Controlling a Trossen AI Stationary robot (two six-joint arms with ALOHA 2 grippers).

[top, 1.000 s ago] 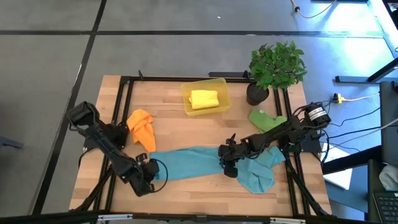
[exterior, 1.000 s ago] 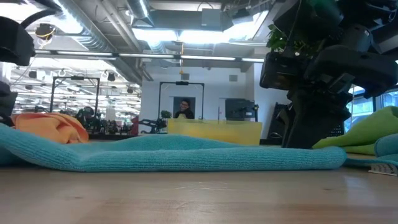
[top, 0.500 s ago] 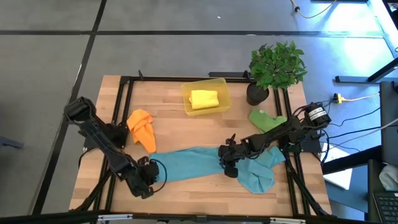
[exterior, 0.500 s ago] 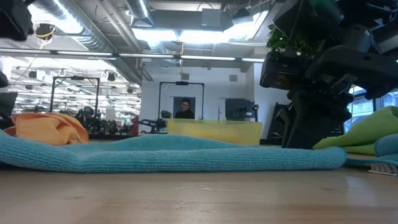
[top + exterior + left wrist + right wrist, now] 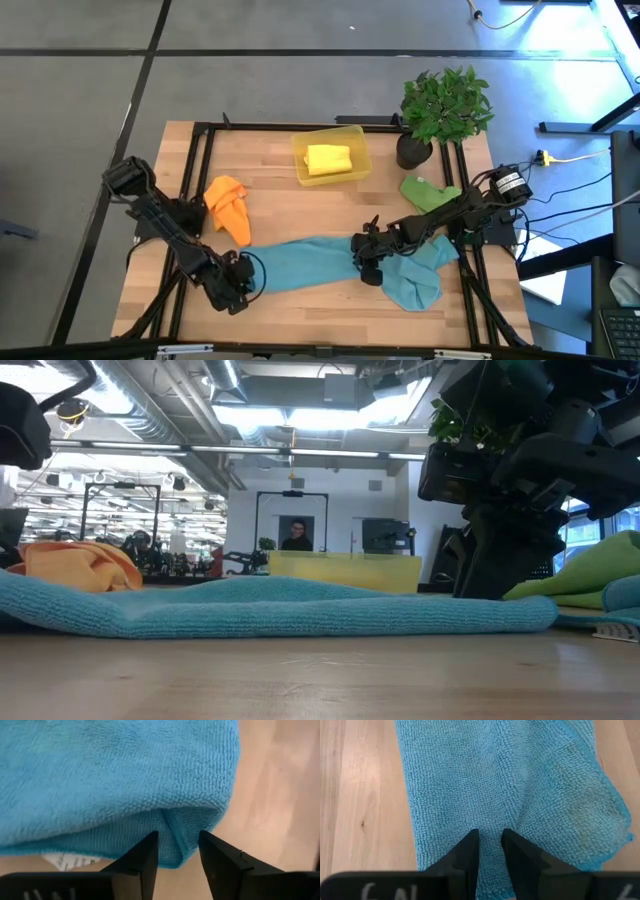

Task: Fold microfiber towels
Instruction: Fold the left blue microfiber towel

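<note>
The room is bright and the light falls evenly from above. On the bench (image 5: 300,200) the shadows are soft and short, close under the arms. A strong cold glare lies on the floor (image 5: 560,30) at the far right corner. Seen from the bench top, the ceiling lamps (image 5: 290,415) burn out to white, the near wood is blurred, and the dark arm at the right is almost a silhouette. From the left wrist, the blue towel (image 5: 115,775) is sharp, and so are the fingers (image 5: 145,855).
</note>
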